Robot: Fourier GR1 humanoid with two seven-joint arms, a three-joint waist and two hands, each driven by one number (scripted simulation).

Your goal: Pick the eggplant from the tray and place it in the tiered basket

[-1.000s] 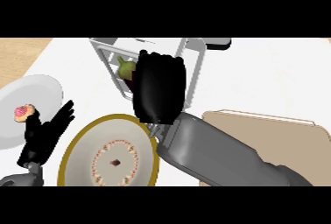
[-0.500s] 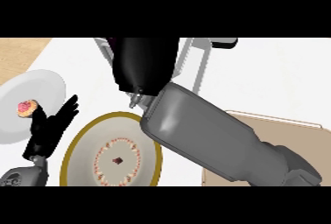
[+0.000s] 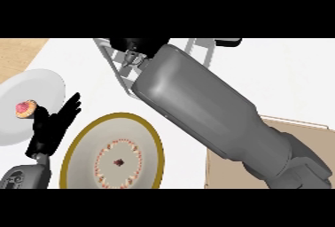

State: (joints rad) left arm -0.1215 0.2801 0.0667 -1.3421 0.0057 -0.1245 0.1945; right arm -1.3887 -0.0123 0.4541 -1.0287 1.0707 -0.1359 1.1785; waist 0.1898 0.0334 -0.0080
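The tiered basket (image 3: 116, 67) is a white wire frame at the top centre, largely covered by my right forearm. Only a small black part of my right hand (image 3: 136, 44) shows at the top edge, over the basket. The eggplant is hidden from view. The tan tray (image 3: 292, 123) lies at the lower right, mostly under the forearm. At the lower left my left hand (image 3: 55, 125) rests open with its fingers up, holding nothing.
A white plate (image 3: 39, 84) at the left edge carries a small pink tart (image 3: 25, 108). A gold-rimmed plate (image 3: 88, 137) with a ring pattern sits at the lower centre, just right of my left hand. Wooden counter shows at the top left.
My right arm has stretched farther up over the basket, so the forearm now covers it and the hand has slid mostly past the top edge. The left hand has stayed put.
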